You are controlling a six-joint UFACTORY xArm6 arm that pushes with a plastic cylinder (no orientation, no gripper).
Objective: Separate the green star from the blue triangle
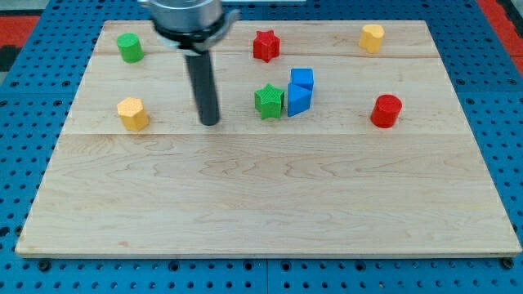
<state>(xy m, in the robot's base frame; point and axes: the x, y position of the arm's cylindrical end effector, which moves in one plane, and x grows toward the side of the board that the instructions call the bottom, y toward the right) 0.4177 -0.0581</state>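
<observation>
The green star (268, 101) lies near the board's middle, just short of touching the blue triangle (298, 100) on its right. A blue cube (302, 79) sits just above the triangle, touching it. My tip (210, 122) rests on the board to the left of the green star, a short gap away from it. The dark rod rises from the tip to the arm's body at the view's top.
A green cylinder (129, 47) is at the top left, a red star (265, 45) at the top middle, a yellow block (372, 37) at the top right. A yellow block (131, 113) lies at the left, a red cylinder (386, 110) at the right. The wooden board (261, 204) sits on a blue pegboard.
</observation>
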